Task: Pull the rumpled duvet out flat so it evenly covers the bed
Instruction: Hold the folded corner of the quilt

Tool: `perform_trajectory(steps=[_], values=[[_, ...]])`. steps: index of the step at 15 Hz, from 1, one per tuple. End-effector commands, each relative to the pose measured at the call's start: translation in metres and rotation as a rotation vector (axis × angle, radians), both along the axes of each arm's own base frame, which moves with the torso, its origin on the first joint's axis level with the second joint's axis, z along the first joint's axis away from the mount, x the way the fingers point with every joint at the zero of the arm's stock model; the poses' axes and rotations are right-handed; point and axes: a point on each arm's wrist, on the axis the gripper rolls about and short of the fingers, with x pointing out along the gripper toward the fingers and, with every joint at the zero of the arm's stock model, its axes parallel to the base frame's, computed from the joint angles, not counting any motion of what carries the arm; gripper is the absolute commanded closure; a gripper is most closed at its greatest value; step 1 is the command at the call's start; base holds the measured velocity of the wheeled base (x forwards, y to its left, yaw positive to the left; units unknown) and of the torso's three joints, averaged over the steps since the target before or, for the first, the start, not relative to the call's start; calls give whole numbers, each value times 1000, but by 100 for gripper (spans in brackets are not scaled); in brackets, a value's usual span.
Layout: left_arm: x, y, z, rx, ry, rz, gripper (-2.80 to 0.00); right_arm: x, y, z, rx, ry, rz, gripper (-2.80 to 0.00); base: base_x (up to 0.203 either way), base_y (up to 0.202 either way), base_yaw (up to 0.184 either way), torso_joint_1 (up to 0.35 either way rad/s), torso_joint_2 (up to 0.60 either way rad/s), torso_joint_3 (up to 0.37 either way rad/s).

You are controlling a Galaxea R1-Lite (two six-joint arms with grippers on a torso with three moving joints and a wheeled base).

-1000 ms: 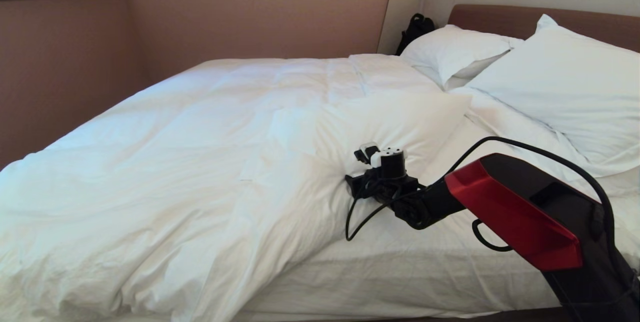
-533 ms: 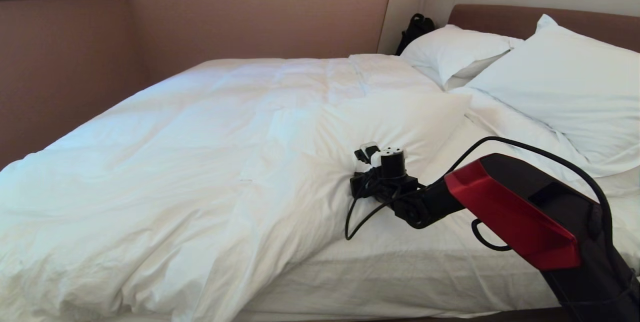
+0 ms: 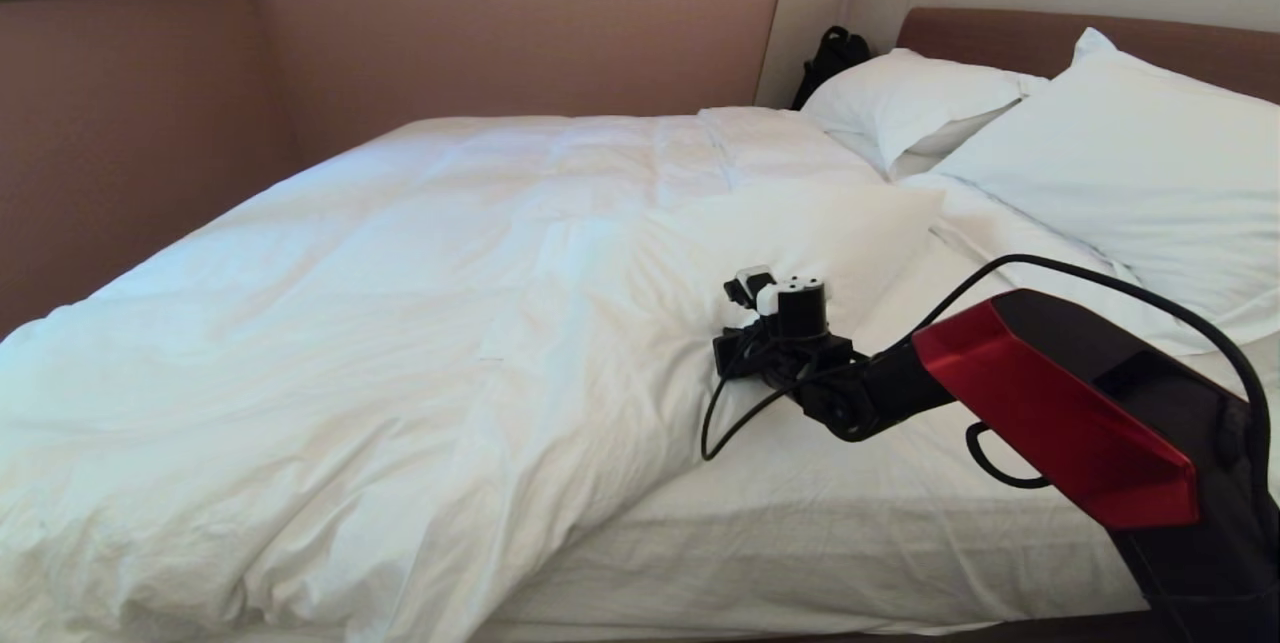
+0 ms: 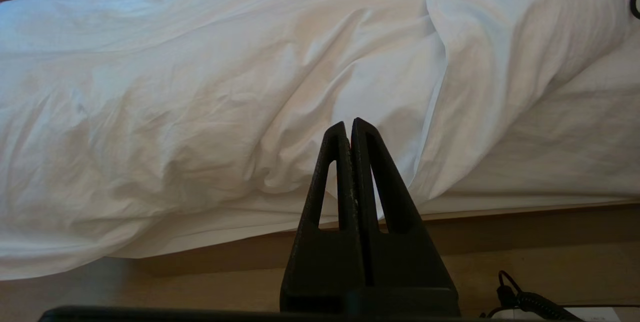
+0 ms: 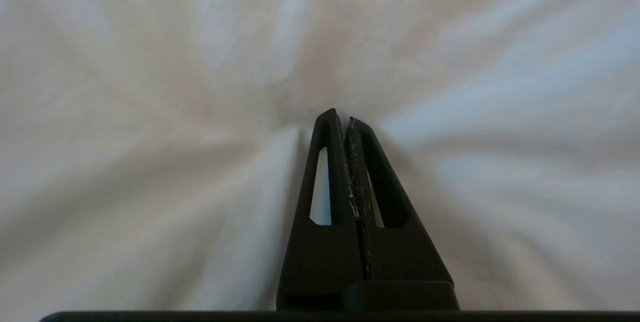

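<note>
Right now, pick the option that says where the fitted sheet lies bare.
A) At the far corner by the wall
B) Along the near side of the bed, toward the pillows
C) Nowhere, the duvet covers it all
B: the duvet is bunched toward the foot, so the fitted sheet shows along the near side of the bed, below the right gripper.

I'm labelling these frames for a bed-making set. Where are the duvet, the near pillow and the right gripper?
duvet (image 3: 400,323): head view, on its puffy middle.
near pillow (image 3: 1130,163): head view, on its broad white face.
right gripper (image 5: 340,116): right wrist view, at the tips of its jaws, shut on the duvet.
</note>
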Motion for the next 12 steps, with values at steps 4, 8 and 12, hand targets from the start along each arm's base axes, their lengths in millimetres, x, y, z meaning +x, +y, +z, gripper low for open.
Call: perform_trajectory(steps=[4,8,12], values=[[0,0,0,1,-1,0,0,-8,-15,20,-7,25,-26,0,0,0,0,0,0,0],[0,0,0,1,1,0,0,-19,-37,43,0,14,-60,0,0,0,0,0,0,0],[0,0,0,1,-1,0,0,-34,-46,65,9,-3,-66,0,0,0,0,0,0,0]])
